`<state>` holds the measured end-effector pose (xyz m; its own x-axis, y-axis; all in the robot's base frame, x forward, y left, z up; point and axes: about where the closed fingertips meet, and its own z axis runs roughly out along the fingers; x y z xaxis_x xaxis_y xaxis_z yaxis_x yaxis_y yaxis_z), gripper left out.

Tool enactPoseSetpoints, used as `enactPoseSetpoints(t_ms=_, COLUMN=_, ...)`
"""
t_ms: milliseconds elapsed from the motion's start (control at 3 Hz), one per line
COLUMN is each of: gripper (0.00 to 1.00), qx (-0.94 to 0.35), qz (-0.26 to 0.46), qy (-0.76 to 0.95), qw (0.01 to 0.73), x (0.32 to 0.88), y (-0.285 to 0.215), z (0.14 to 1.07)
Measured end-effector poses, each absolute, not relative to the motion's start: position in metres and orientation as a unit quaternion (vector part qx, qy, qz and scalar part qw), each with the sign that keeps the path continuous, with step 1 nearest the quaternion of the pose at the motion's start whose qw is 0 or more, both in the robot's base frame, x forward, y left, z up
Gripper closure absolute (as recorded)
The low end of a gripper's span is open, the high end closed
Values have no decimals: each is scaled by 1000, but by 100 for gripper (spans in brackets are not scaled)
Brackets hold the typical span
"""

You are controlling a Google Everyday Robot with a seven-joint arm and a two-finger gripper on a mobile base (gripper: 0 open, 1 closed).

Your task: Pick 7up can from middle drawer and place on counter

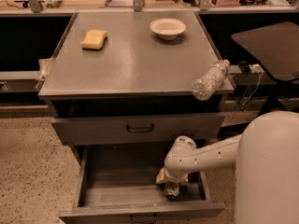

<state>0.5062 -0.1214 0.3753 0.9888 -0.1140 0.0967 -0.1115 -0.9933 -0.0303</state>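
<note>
The middle drawer (119, 183) is pulled open below the cabinet, and its grey floor shows. The 7up can (171, 190) is at the drawer's right front; only a small silver part of it shows under my gripper. My gripper (170, 182) reaches down into the drawer on the white arm (205, 155) and sits right on top of the can, hiding most of it. The counter (133, 59) is the flat grey top above.
On the counter are a yellow sponge (94, 38) at the back left and a white bowl (167, 28) at the back right. A clear water bottle (210, 80) lies over the front right edge. The drawer above (140, 127) is closed. A dark tabletop (271, 43) stands at the right.
</note>
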Motion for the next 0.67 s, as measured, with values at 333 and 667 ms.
enactPoseSetpoints(t_ms=333, gripper=40, qx=-997, qz=-46, qy=61, qw=34, x=504, y=-117, z=373)
enactPoseSetpoints(t_ms=667, gripper=53, qx=-996, qz=-39, qy=59, qw=54, x=501, y=-108, z=374)
